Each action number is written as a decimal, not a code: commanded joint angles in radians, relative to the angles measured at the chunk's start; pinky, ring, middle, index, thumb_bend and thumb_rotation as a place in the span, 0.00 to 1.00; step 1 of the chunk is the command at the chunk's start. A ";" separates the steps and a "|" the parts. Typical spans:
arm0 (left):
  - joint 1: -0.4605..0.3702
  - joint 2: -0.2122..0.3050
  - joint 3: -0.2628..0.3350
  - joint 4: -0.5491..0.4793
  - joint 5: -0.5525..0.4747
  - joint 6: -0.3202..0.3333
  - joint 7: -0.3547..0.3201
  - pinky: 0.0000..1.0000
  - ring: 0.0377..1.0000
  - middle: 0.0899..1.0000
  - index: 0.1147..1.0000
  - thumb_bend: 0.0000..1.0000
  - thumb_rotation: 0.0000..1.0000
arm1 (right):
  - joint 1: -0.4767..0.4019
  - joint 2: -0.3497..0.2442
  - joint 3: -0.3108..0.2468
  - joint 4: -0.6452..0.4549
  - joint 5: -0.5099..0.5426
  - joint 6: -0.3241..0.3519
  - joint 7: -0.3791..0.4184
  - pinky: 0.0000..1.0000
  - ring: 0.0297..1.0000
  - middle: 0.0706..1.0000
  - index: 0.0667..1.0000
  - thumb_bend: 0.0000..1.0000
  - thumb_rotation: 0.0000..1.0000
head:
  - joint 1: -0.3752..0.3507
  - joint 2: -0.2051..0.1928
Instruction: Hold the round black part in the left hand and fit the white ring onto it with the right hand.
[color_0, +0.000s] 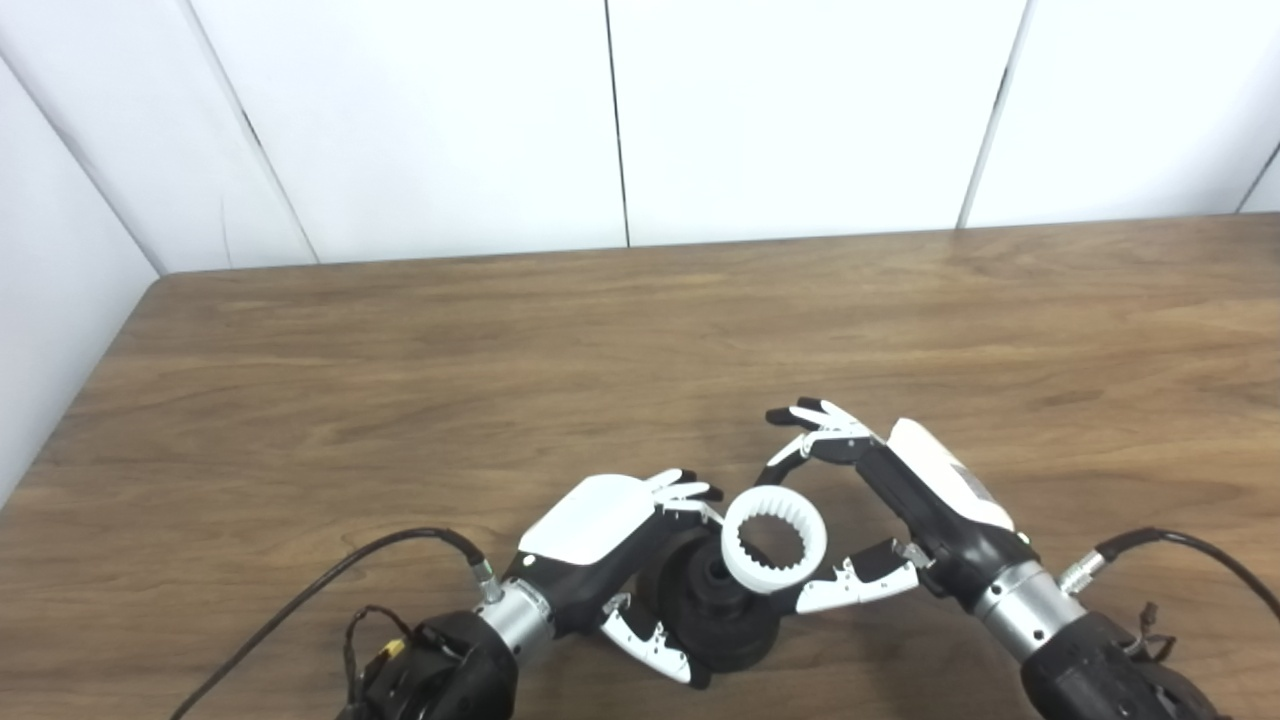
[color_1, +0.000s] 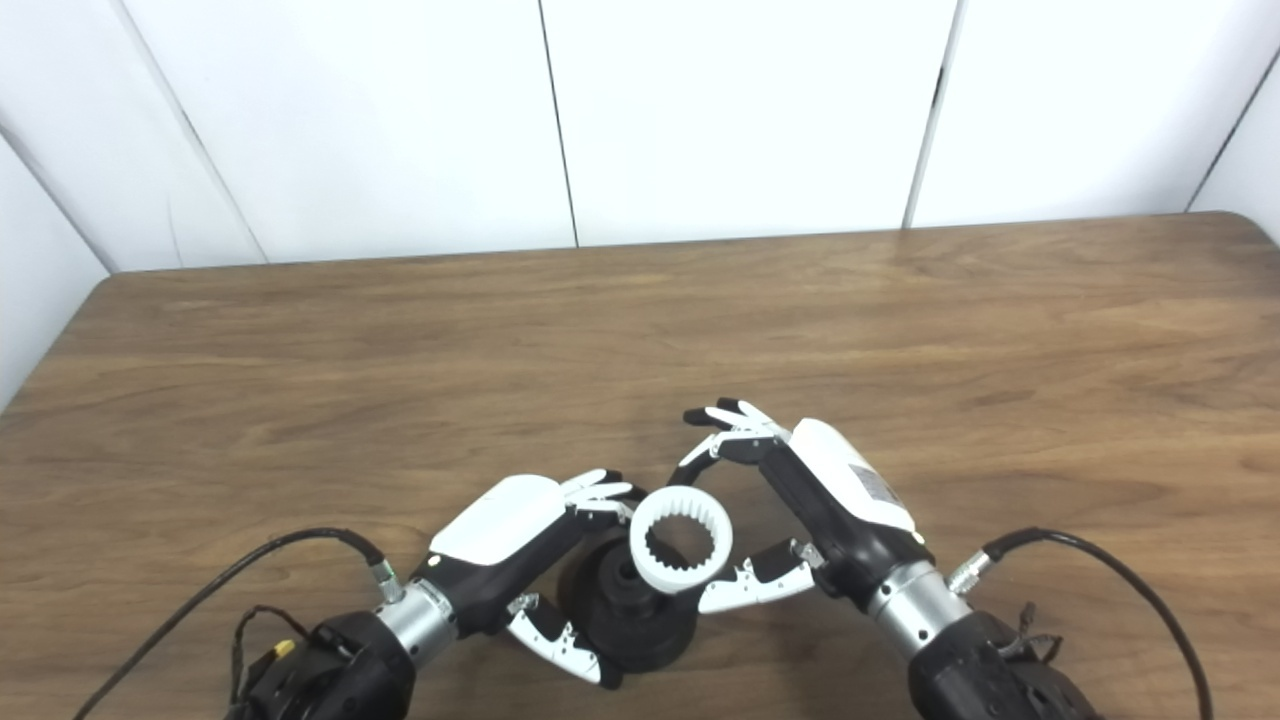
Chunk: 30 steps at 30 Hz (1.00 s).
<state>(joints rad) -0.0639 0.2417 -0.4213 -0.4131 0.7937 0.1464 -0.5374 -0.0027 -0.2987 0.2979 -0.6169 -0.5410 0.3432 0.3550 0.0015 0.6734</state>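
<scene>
The round black part (color_0: 715, 615) stands low in the middle of the wooden table (color_0: 500, 380). My left hand (color_0: 600, 540) is partly open around it, fingers over its far side and thumb at the near side. The toothed white ring (color_0: 733, 540) is held tilted in my right hand just above the black part, facing the camera. Just right of the ring is my right hand (color_0: 900, 500), its fingers spread wide. The fingertips (color_0: 800, 420) arch above the ring's upper edge. The thumb (color_0: 850, 585) reaches to the ring's lower right rim.
A black cable (color_0: 330, 585) runs from my left wrist toward the bottom left. Another cable (color_0: 1200, 550) loops off my right wrist. The table's left edge and rounded back corner (color_0: 150, 290) meet white wall panels.
</scene>
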 joint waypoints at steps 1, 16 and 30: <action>-0.022 0.000 0.003 -0.006 0.001 -0.005 0.008 0.87 0.97 0.91 0.65 0.87 0.25 | -0.033 0.014 0.012 -0.010 -0.022 -0.037 0.000 0.91 0.96 0.88 0.45 0.52 0.16 | 0.002 0.001; -0.018 -0.004 0.005 -0.014 0.000 0.005 0.004 0.85 0.97 0.91 0.65 0.87 0.24 | -0.031 0.052 0.044 0.016 -0.047 -0.037 0.006 0.90 0.99 0.89 0.46 0.52 0.16 | 0.006 0.004; -0.017 -0.008 0.004 -0.020 -0.001 -0.002 0.013 0.85 0.97 0.91 0.65 0.87 0.24 | -0.028 0.055 0.050 0.028 -0.046 -0.043 0.015 0.93 0.99 0.89 0.46 0.52 0.16 | 0.015 0.010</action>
<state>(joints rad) -0.0639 0.2371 -0.4194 -0.4129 0.7935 0.1509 -0.5351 -0.0072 -0.2512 0.3491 -0.5813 -0.5849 0.3289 0.3755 0.0153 0.6826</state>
